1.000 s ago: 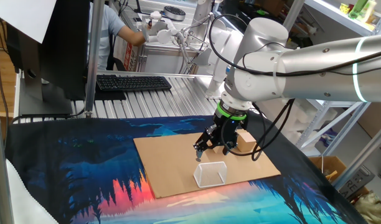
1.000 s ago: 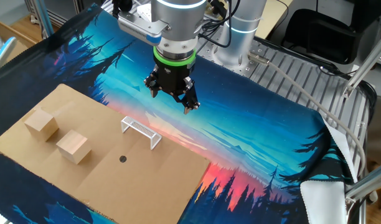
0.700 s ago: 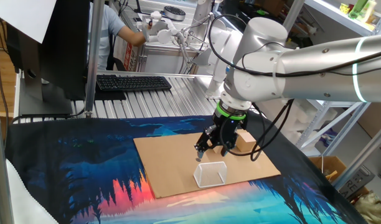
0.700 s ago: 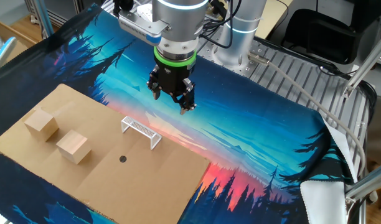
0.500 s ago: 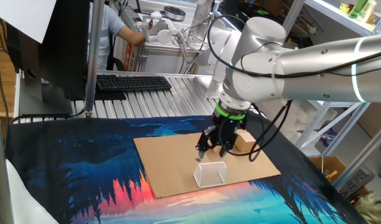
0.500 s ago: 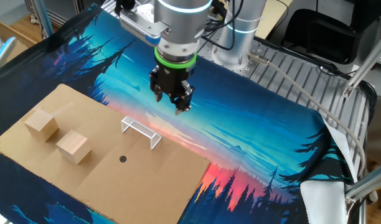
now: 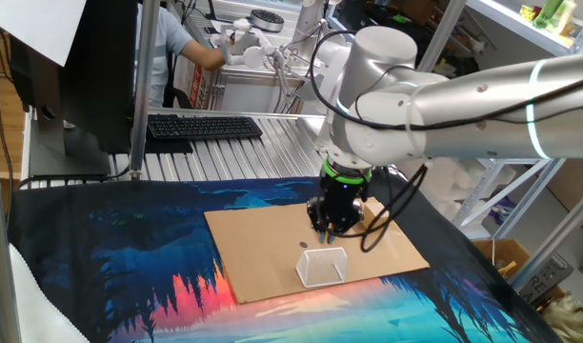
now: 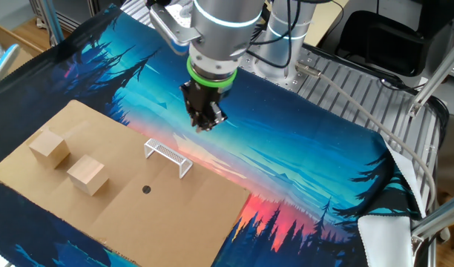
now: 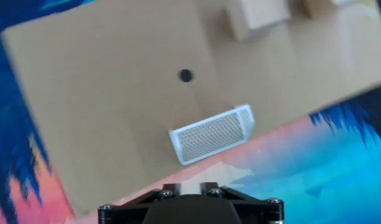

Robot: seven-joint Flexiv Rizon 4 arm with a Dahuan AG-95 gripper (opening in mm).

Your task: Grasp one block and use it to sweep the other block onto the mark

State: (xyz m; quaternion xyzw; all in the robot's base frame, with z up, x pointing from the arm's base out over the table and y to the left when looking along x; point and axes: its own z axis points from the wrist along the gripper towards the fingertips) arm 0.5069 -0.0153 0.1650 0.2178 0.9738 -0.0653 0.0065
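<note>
Cardboard sheet (image 8: pixel 175 211) w/ 2 blocks (image 8: pixel 87 175) (image 8: pixel 50 147), 1 mark (image 8: pixel 146 189); gripper (image 8: pixel 205 123) jaws slightly apart, empty.

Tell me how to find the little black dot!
Look at the brown cardboard sheet lying on the colourful forest cloth. Two wooden blocks sit near one end and a small see-through box stands at its edge. The mark lies flat between them, a tiny dark round spot, much smaller than either.
</note>
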